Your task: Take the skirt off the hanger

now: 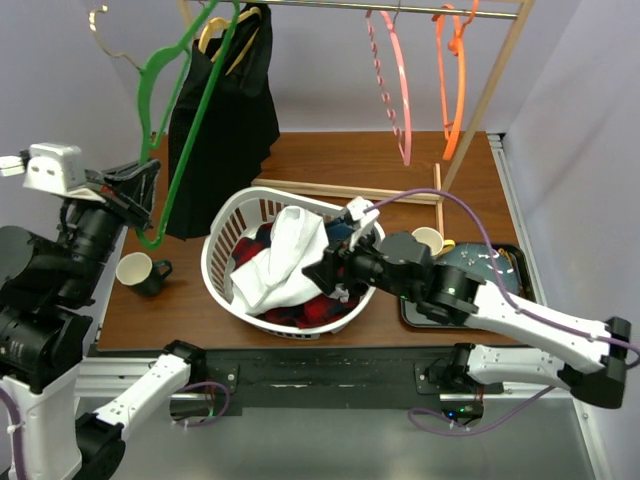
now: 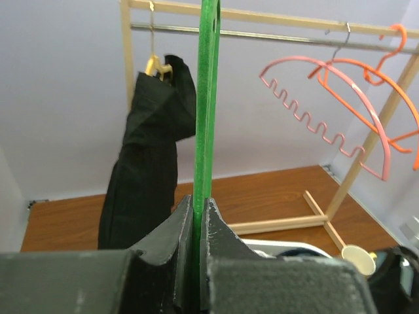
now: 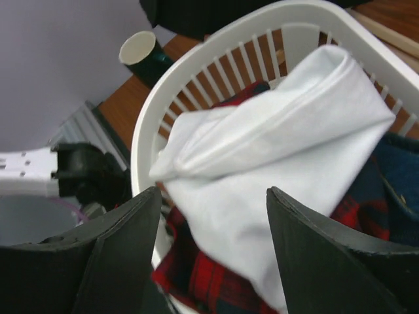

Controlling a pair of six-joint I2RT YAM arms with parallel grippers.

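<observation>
Cloth fills the view beneath my right claw (image 1: 328, 268), whose two dark fingers (image 3: 118, 255) stand well apart with nothing between them, poised just above the white fabric skirt (image 1: 285, 258). That skirt lies crumpled and folded over on top of red-and-navy plaid clothing (image 1: 312, 312) inside the round white plastic slatted laundry basket (image 1: 262, 196), which sits on the brown wooden surface (image 1: 330, 160). It is off every hanger. My left claw (image 1: 143, 198) is raised at the left side of the surface and clamped tight on the thin green plastic hanger (image 1: 198, 120); in the left wrist view the green bar runs straight up out of the closed jaws. The green hanger is bare and leans with its top toward the clothes rail at the back. A black garment (image 1: 225, 120) hangs from that rail just behind it, and a pink hanger (image 1: 395, 90) and an orange hanger (image 1: 455, 80) hang further right. A dark green cup (image 1: 140, 272) stands left of the basket.
</observation>
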